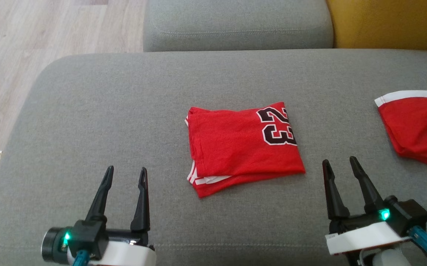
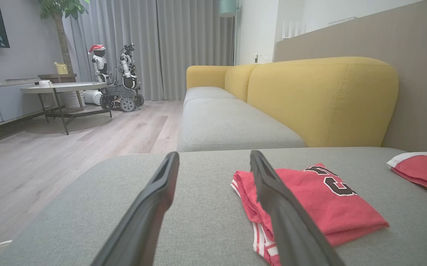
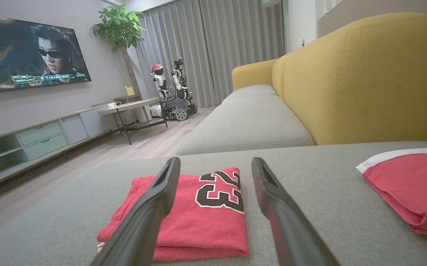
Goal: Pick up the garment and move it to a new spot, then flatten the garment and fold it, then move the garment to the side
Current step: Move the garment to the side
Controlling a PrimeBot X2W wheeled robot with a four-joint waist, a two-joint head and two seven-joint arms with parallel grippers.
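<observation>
Two folded garments (image 1: 244, 147) on grey sofa (image 1: 124, 111)

This is a living room in a home: a sofa (image 3: 364, 74) with yellow back and grey seats at the right of the frame, a television (image 3: 28, 51) on the wall at upper left above a low cabinet (image 3: 40, 140), grey curtains (image 3: 213, 48), a plant (image 3: 119, 26), wood floor (image 2: 51, 166).
</observation>
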